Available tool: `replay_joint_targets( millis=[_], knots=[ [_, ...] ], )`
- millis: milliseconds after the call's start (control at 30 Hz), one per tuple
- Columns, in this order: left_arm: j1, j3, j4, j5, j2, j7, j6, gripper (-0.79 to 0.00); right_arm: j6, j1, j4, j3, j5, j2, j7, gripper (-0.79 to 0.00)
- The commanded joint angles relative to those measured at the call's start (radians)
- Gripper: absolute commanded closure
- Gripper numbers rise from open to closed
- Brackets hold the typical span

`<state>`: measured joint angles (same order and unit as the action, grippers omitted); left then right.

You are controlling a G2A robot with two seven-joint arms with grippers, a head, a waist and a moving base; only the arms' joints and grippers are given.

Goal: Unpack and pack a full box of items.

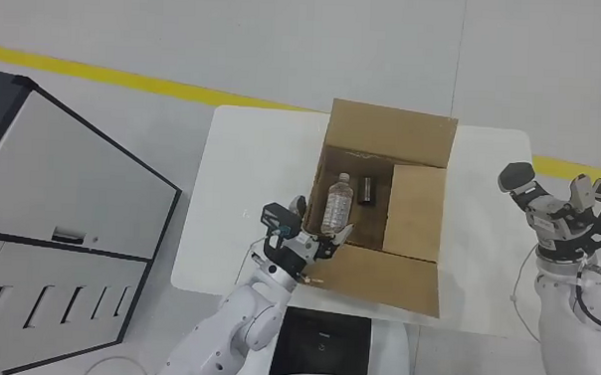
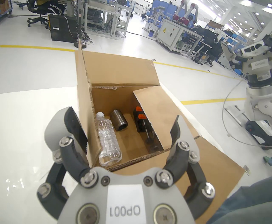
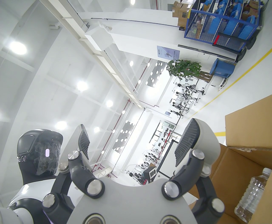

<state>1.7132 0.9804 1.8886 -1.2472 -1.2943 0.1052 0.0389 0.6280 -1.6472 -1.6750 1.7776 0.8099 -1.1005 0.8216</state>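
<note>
An open cardboard box (image 1: 392,131) stands on the white table (image 1: 251,186). Inside it lie a clear water bottle (image 1: 338,202), a dark metal cylinder (image 1: 367,189) and, in the left wrist view, a black tool with orange parts (image 2: 142,122). My left gripper (image 1: 319,228) is open at the box's near left corner, one finger outside the upright side flap (image 2: 84,99) and the other over the box. The bottle (image 2: 108,140) lies just beyond it. My right gripper (image 1: 549,186) is open and holds nothing, raised off the table's right edge, apart from the box (image 3: 244,131).
A grey cabinet (image 1: 61,189) stands to the left of the table. A yellow floor line (image 1: 105,76) runs behind. One inner flap (image 1: 414,211) is folded over the right half of the box. Bare table lies left of the box.
</note>
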Motion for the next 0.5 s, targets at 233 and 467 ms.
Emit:
replay_joint_targets(
  millis=[233, 467],
  knots=[
    [0.002, -0.011, -0.014, -0.007, 0.000, -0.031, -0.005, -0.785, 0.000, 0.000, 0.000, 0.000, 0.002, 0.000, 0.000, -0.785],
    [0.002, -0.011, -0.014, -0.007, 0.000, -0.031, -0.005, -0.785, 0.000, 0.000, 0.000, 0.000, 0.002, 0.000, 0.000, -0.785]
  ],
)
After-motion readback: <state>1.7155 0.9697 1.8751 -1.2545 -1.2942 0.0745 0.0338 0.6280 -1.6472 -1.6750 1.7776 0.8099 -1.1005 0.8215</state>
